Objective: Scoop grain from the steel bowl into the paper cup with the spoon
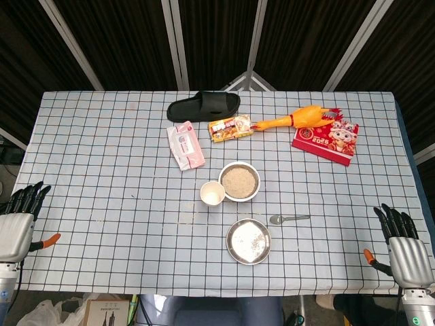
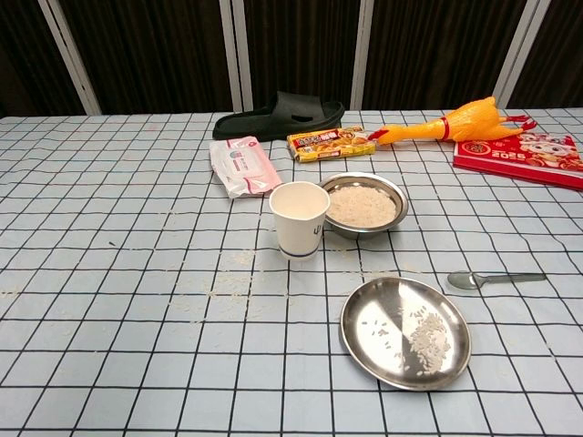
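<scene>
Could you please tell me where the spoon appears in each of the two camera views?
Head view: the spoon lies right of centre, just up and right of the steel plate.
Chest view: the spoon lies at the right edge, mid-height.
Shared landmark: the steel plate, beside it in both.

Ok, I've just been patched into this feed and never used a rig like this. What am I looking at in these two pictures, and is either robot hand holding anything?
These are two cameras on one robot. The head view looks down on the table; the chest view looks across it from lower down. In the head view, the left robot hand and right robot hand sit at the table's near corners, fingers apart, holding nothing. In the middle stand a paper cup, a steel bowl of grain, a steel plate with scattered grains, and the spoon, lying untouched. Further back lie a slipper, wipes, a snack box, a rubber chicken and a red packet.
</scene>
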